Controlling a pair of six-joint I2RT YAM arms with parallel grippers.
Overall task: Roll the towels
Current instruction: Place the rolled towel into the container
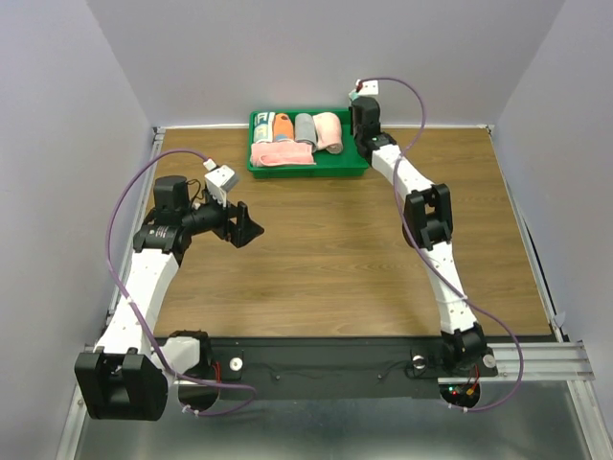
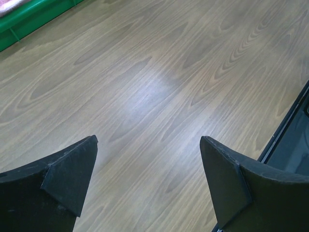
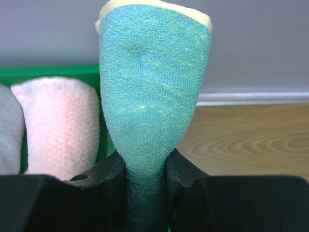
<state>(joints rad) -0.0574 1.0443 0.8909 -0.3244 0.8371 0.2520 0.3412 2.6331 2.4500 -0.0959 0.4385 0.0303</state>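
my right gripper [image 3: 145, 166] is pinched narrow on the teal towel [image 3: 152, 87]. it clamps the lower end, so the cloth stands up out of the jaws with its pale yellow edge at the top. this is at the right end of the green tray [image 1: 308, 171], which sits at the back of the desk [image 1: 326, 259]. just left of the held towel, inside the tray, lies a peach-pink rolled towel [image 3: 58, 125], with a grey roll [image 3: 7, 130] against its other side. nearer the tray's left end i see an orange item [image 1: 282, 126], and a flat pink cloth [image 1: 280, 155] lies along the tray's front wall. my left gripper [image 2: 148, 145] hangs spread wide, holding nothing, over bare desk well in front of the tray's left end.
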